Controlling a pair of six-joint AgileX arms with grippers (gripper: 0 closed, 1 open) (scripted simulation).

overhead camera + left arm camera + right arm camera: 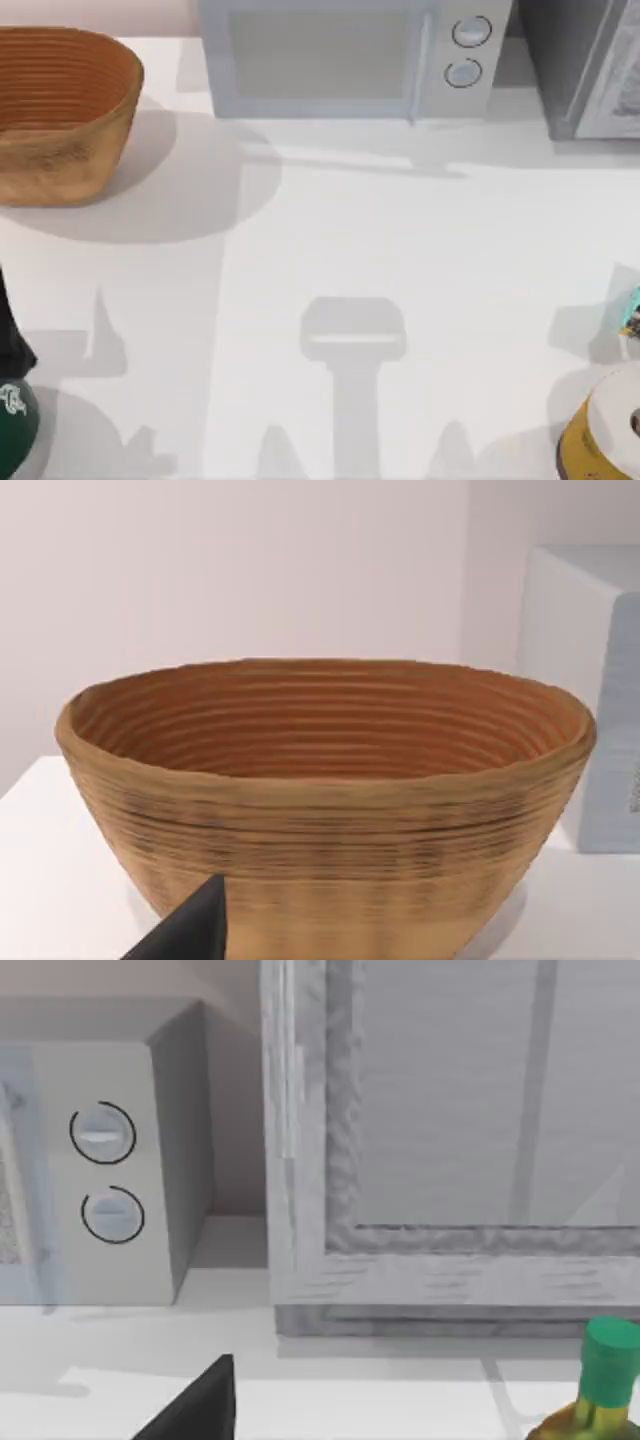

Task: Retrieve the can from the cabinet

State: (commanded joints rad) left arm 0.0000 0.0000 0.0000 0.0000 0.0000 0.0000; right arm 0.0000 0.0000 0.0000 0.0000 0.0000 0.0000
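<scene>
worktop, white, bearing: woven basket at rear left; microwave at rear centre, 2 round dials; cabinet at rear right, door shut in right wrist view. also a green-capped bottle in front of the cabinet, a dark green item with a white mark at front left, a yellow and white roll-like item at front right.

can: not seen; judged to be behind the shut door.

left fingers, right fingers: 1 dark tip each, near a wrist camera; open or closed cannot be told.

step in hand, as judged: open the cabinet. approach with the right arm, find the door edge, swing wide, avoid the bottle.

writing: none legible; mark unreadable.
</scene>
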